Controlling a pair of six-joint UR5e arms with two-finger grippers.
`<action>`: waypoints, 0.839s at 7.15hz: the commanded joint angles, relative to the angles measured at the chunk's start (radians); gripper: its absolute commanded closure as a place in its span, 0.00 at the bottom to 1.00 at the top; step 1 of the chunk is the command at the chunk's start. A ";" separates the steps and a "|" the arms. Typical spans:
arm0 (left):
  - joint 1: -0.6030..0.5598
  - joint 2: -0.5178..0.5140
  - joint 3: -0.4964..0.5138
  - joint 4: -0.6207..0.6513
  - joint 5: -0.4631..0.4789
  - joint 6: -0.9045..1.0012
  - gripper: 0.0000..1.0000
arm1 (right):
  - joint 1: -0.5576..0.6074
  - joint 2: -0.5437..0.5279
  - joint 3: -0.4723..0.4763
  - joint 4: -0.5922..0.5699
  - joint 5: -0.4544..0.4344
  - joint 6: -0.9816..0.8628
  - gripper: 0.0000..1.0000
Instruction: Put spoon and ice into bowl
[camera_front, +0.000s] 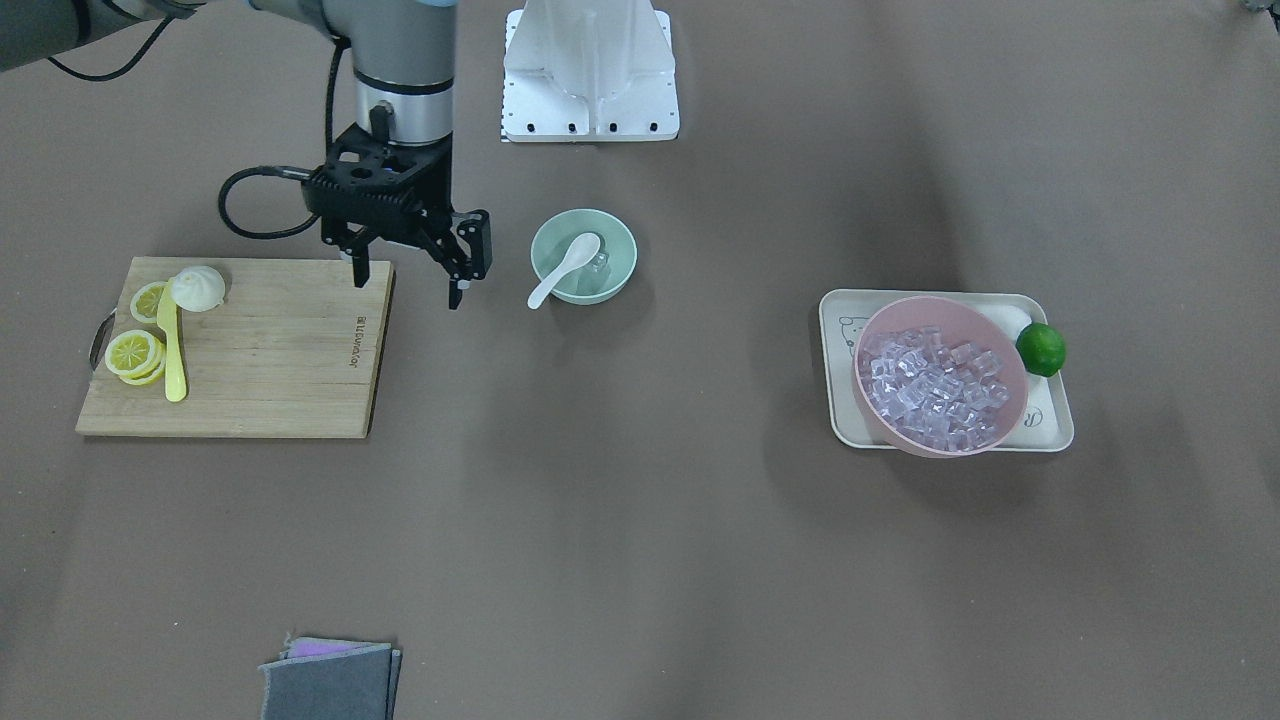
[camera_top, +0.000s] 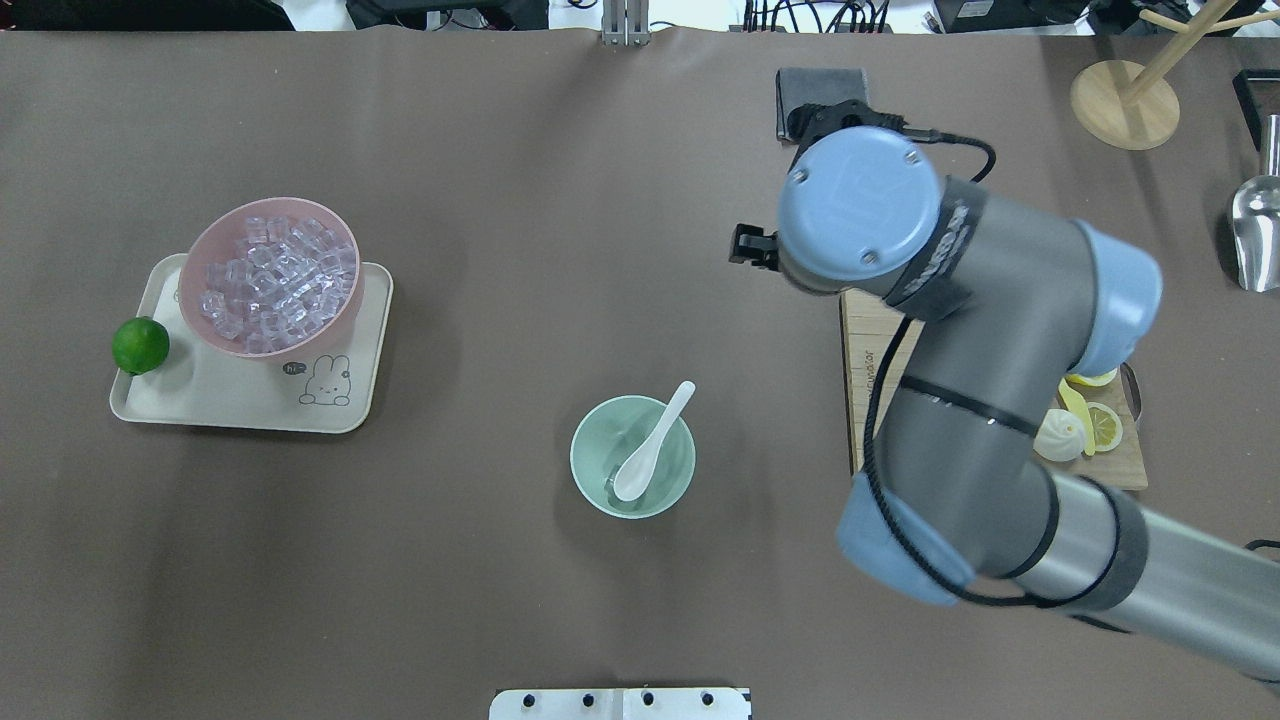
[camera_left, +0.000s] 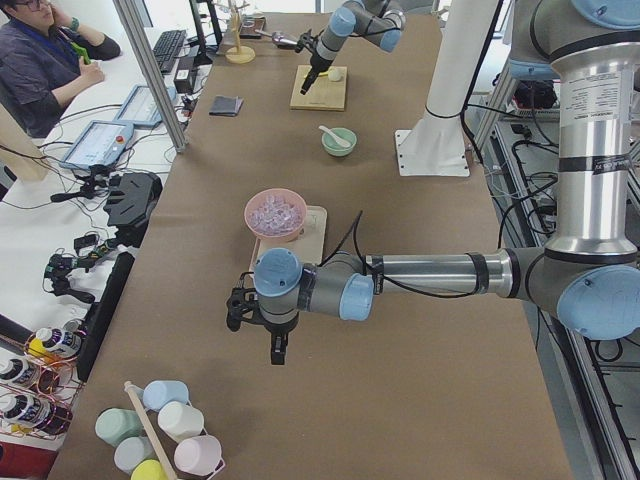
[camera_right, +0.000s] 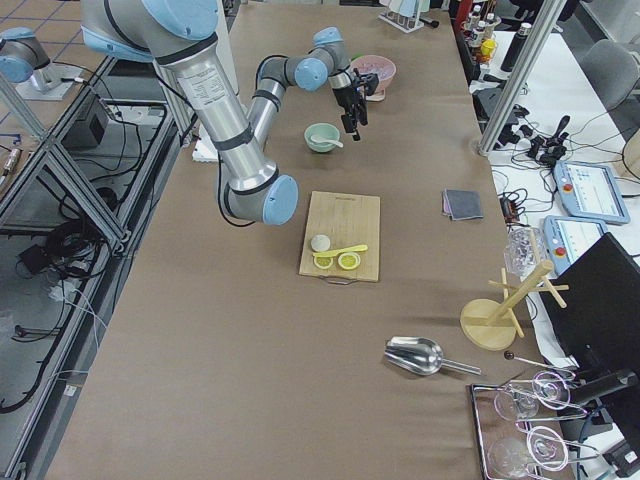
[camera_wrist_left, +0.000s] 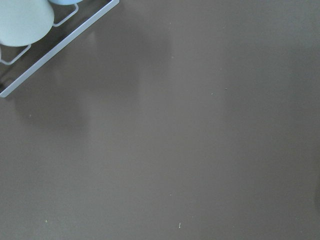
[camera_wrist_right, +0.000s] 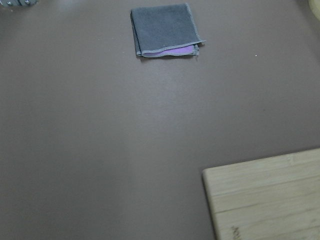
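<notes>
Right pincer (camera_front: 408, 285): pointed down, jaws spread wide, empty.
Left pincer (camera_left: 276, 352): pointed down, jaw state unclear.
Left arm (camera_left: 430, 272): stretched out low, forearm level.

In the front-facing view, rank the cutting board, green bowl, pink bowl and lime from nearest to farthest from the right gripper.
1. the cutting board: its corner sits right at the right gripper.
2. the green bowl: just beside the gripper, toward mid-table.
3. the pink bowl: across the table.
4. the lime: just beyond the pink bowl.
</notes>
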 joint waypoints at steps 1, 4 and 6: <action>0.000 0.032 -0.035 0.028 0.001 -0.001 0.02 | 0.224 -0.211 0.007 0.191 0.273 -0.425 0.00; 0.000 0.066 -0.035 0.028 0.000 -0.001 0.02 | 0.512 -0.486 -0.002 0.252 0.490 -0.875 0.00; 0.000 0.065 -0.035 0.029 0.000 -0.003 0.02 | 0.693 -0.621 -0.036 0.252 0.575 -1.114 0.00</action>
